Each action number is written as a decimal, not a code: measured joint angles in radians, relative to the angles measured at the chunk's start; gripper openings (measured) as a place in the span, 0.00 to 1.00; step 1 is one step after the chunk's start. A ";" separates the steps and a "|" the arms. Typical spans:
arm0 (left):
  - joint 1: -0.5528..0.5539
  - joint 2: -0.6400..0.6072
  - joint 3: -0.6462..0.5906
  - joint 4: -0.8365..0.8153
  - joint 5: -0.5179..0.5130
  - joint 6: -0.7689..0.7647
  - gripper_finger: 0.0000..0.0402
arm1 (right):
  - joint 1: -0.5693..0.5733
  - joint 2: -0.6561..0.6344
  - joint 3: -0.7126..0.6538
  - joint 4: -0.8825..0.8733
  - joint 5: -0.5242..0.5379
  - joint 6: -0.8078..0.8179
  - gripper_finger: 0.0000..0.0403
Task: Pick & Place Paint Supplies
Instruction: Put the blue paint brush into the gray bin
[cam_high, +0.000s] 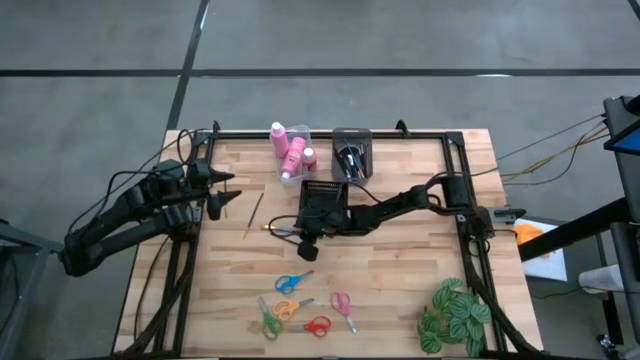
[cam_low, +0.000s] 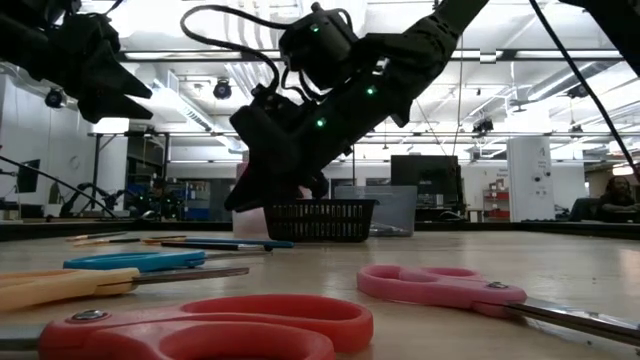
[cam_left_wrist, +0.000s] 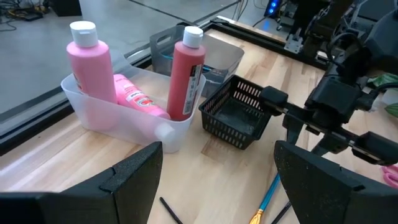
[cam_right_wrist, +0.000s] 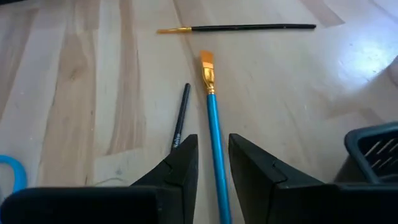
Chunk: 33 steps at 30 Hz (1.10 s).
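Note:
A blue-handled paintbrush (cam_right_wrist: 213, 118) lies flat on the table. My right gripper (cam_right_wrist: 213, 146) hangs low over it, open by a narrow gap, one finger on each side of the handle; table shows between them. A short black brush (cam_right_wrist: 181, 115) runs under one finger. A long black brush (cam_right_wrist: 249, 27) lies farther off. Two pink bottles (cam_left_wrist: 90, 59) (cam_left_wrist: 186, 74) stand in a clear bin (cam_left_wrist: 118, 118), and a third (cam_left_wrist: 137, 96) lies in it. Several scissors (cam_high: 293, 283) lie near the front edge. My left gripper (cam_high: 222, 195) waits open at the table's left.
A black mesh basket (cam_high: 322, 192) stands just behind my right gripper (cam_high: 305, 248), and a grey bin (cam_high: 351, 152) holding dark items stands behind that. A leafy plant (cam_high: 452, 315) lies at the front right corner. A black frame (cam_high: 400, 133) rims the tabletop.

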 joint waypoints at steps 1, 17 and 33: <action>0.000 0.000 0.000 -0.002 0.000 0.000 0.77 | 0.000 0.002 0.000 -0.003 0.005 -0.008 0.23; 0.000 0.000 0.000 -0.001 0.000 0.000 0.77 | 0.002 0.010 0.004 -0.129 0.042 -0.115 0.25; 0.000 0.000 0.000 -0.001 0.000 0.000 0.77 | 0.049 -0.002 0.062 -0.185 0.087 0.016 0.25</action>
